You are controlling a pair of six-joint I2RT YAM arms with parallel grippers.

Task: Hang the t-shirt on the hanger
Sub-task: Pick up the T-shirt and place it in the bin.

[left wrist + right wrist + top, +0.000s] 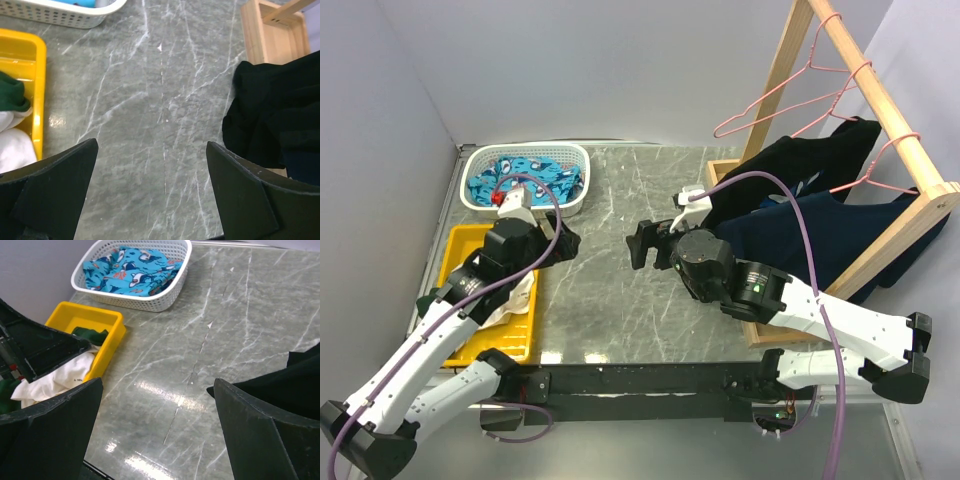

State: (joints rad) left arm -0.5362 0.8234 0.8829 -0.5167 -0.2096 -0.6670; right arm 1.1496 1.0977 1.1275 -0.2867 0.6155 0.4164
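The grey bench (pixel 620 290) is bordered at the right by a wooden rack (pixel 880 110), on whose rail the bare pink hanger (pixel 775 105) is hung. The t-shirt (pixel 60 377) is bunched in the yellow tray (pixel 460 245) at the left. The left gripper (pixel 151 150) and right gripper (pixel 157 385) are held spread wide, empty, over the bench.

Looks like a lab robot cell: plain grey walls (pixel 570 70) around a marble-look table (pixel 620 270), two arms (pixel 430 340) bolted on, staged laundry props: basket (pixel 528 148), tray (pixel 458 245), rack (pixel 895 122).
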